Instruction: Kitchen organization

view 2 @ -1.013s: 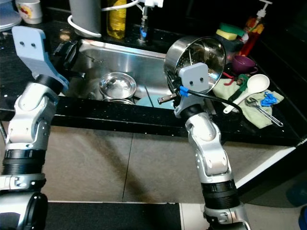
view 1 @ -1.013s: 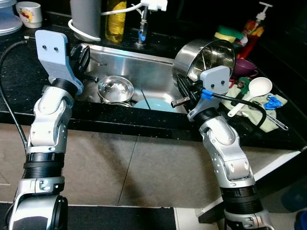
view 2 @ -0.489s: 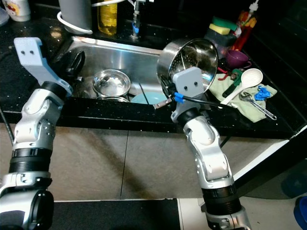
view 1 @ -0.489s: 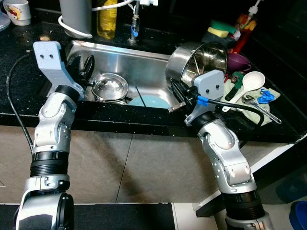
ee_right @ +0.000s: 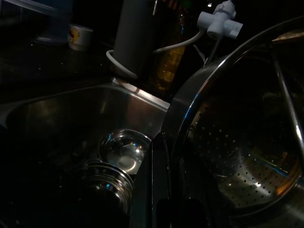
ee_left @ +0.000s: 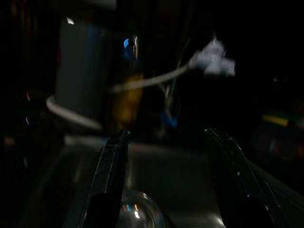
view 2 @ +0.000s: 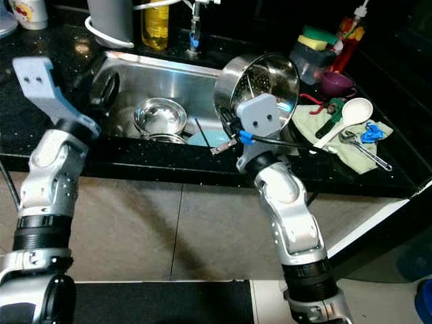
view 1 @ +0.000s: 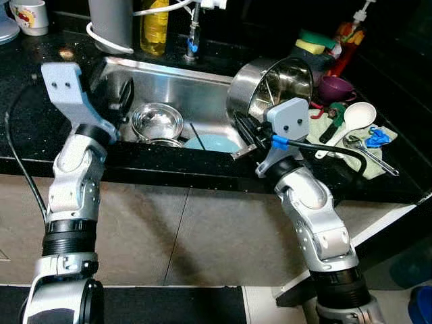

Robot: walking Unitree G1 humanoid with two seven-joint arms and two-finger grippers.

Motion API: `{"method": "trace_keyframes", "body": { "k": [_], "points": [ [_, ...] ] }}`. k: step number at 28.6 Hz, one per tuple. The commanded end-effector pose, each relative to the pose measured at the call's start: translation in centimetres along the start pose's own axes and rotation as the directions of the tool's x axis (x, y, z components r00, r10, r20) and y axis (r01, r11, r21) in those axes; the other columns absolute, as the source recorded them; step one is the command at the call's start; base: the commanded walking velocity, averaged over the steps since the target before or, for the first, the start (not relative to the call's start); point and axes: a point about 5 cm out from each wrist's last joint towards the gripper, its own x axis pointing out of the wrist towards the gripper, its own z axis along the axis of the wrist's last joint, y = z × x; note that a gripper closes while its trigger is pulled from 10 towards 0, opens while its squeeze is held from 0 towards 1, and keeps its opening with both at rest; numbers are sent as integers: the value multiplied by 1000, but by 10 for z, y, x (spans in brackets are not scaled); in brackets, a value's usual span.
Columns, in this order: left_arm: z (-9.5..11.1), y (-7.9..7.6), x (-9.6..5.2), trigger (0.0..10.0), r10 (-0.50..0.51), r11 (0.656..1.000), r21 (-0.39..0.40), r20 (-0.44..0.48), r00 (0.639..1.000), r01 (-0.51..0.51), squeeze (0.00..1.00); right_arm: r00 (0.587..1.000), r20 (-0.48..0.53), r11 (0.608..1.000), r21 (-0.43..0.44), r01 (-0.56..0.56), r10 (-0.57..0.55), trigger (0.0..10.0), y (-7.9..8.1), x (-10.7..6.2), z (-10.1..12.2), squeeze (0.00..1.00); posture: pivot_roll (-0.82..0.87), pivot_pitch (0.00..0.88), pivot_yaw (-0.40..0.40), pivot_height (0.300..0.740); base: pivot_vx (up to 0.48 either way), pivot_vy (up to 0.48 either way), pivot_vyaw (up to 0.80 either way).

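A steel colander (view 1: 270, 84) leans tilted over the right end of the sink (view 1: 196, 88). My right gripper (view 1: 246, 131) is shut on its rim, and one black finger (ee_right: 159, 180) lies along the outside of the perforated colander (ee_right: 247, 156). A steel bowl (view 1: 158, 121) sits in the sink on other steel bowls (ee_right: 102, 183), beside a light blue plate (view 1: 212, 143). My left gripper (view 1: 121, 94) hangs open over the sink's left end, with its fingers (ee_left: 111, 175) spread apart above the bowl (ee_left: 137, 211).
On the black counter to the right lie a green cloth (view 1: 368, 145), a white spoon (view 1: 354, 118), a wrench (view 1: 374, 138), a purple cup (view 1: 334, 88) and sponges (view 1: 312, 46). Behind the sink stand the tap (view 1: 196, 37), a yellow bottle (view 1: 156, 27), a grey cylinder (view 1: 111, 20) and a mug (view 1: 30, 15).
The camera has shifted. My right gripper has carried the colander a little to the left, further over the sink. The left gripper stays open at the sink's left end.
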Motion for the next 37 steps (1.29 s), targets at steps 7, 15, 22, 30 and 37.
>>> {"method": "trace_keyframes", "body": {
  "k": [7,15,22,30,37],
  "points": [
    [20,-40,-29,10000,-33,969,246,57,998,18,0,994,-62,992,-85,-99,94,10000,7,47,-4,0,130,48,-225,740,0,0,0],
    [4,-63,-66,10000,-63,950,303,-33,997,70,0,955,-206,957,-157,-245,211,10000,29,88,-17,0,176,52,-238,740,0,0,0],
    [0,-75,-85,10000,-75,945,311,-85,994,98,0,937,-264,958,-110,-265,229,10000,36,97,-28,0,192,70,-236,740,0,0,0],
    [6,-78,-88,10000,-68,932,351,-87,994,95,0,944,-256,969,-73,-235,209,10000,34,102,-31,0,201,81,-232,740,0,0,0],
    [13,-64,-87,10000,-18,914,403,-80,997,49,0,971,-191,990,12,-142,141,10000,23,109,-23,1000,211,85,-234,740,0,0,0]
  ]
}}
